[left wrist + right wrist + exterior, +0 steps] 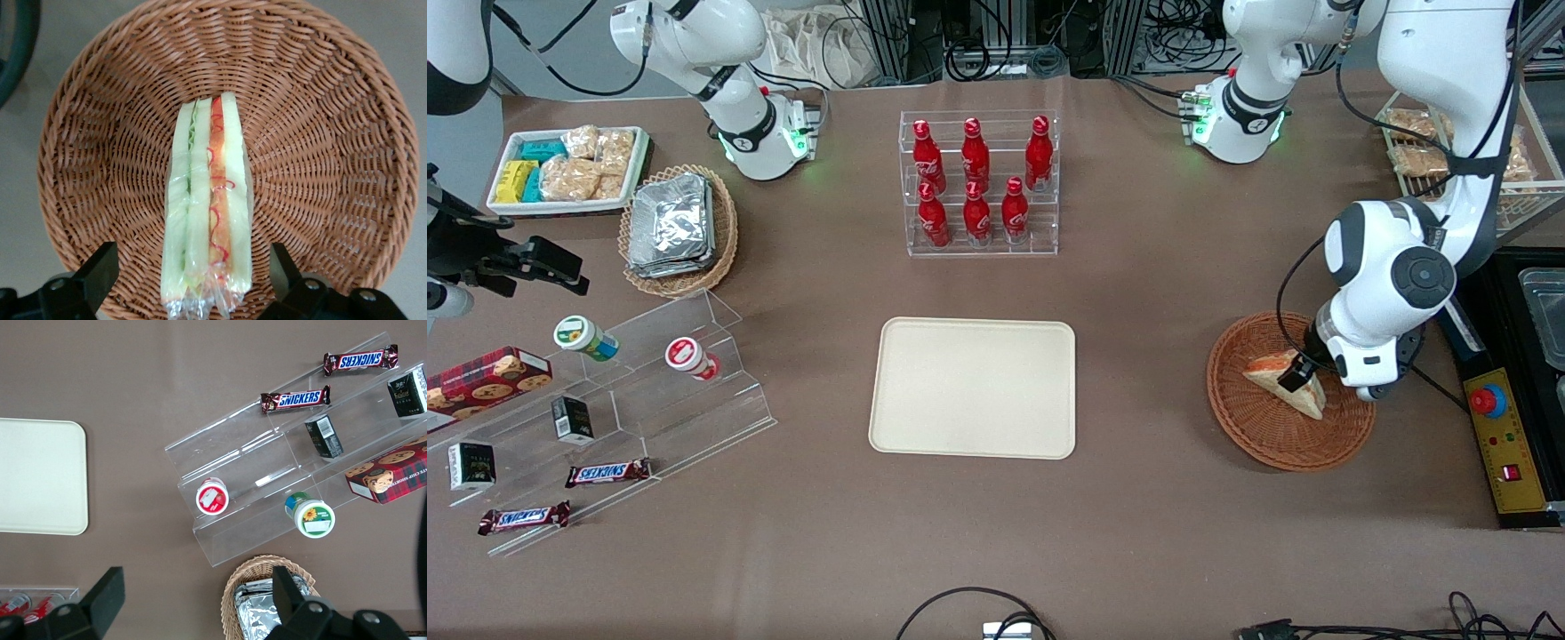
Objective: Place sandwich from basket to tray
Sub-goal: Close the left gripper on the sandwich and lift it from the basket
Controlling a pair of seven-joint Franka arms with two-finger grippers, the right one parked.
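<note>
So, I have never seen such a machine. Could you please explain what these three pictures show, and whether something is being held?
Two white robot arms stand at a brown table. One picture looks from the front; the other two come from cameras on the arms' wrists. The working arm's gripper is above the reddish-brown basket, its open fingers not yet around the wrapped sandwich. Nothing is held yet. The cream tray lies mid-table, with nothing on it. A rack of red bottles, snacks and chocolate bars are around.

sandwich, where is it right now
The sandwich lies in the basket toward the working arm's end, below the open gripper.
</note>
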